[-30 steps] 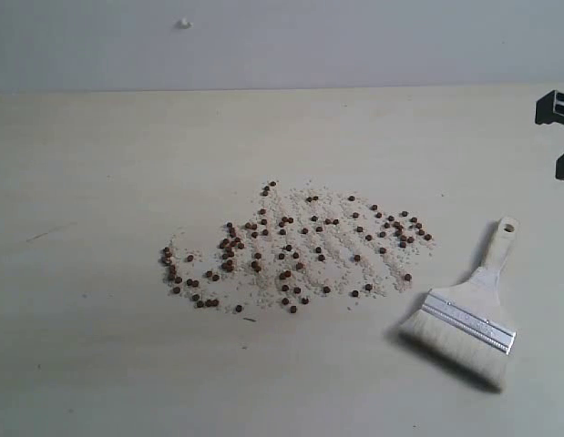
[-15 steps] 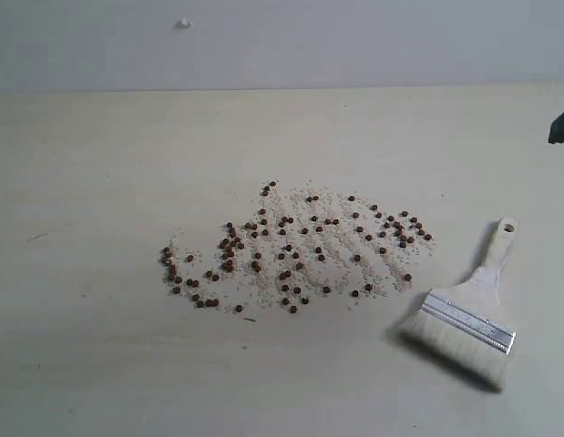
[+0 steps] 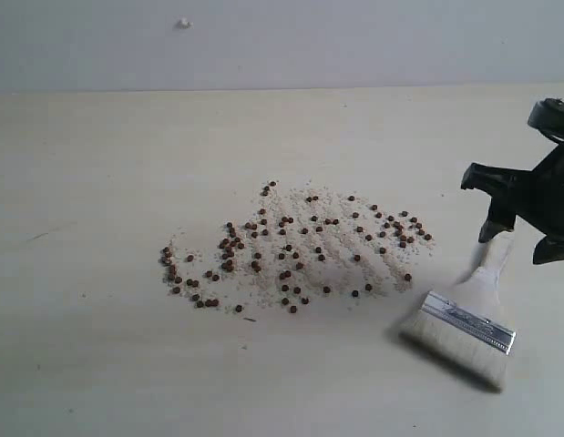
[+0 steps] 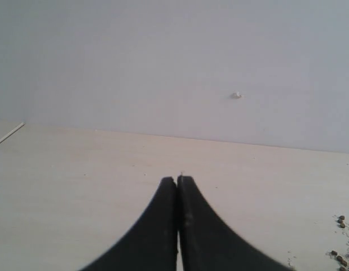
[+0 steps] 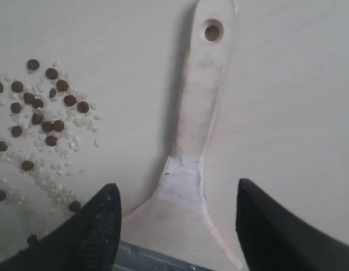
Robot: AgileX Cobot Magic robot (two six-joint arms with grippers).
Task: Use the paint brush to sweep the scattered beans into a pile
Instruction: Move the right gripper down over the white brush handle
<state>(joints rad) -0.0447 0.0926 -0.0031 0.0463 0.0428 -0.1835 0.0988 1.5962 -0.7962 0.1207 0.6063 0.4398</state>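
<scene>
The right gripper has moved in from the frame edge, where only part of it showed, and now stands over the paint brush handle. Its jaws have opened. The handle lies between them with a gap on each side, and its end is now hidden behind the gripper.

We see the right gripper, black jaws spread wide, one on each side of the paint brush lying on the table. The beans lie scattered among whitish crumbs beside its handle.
</scene>
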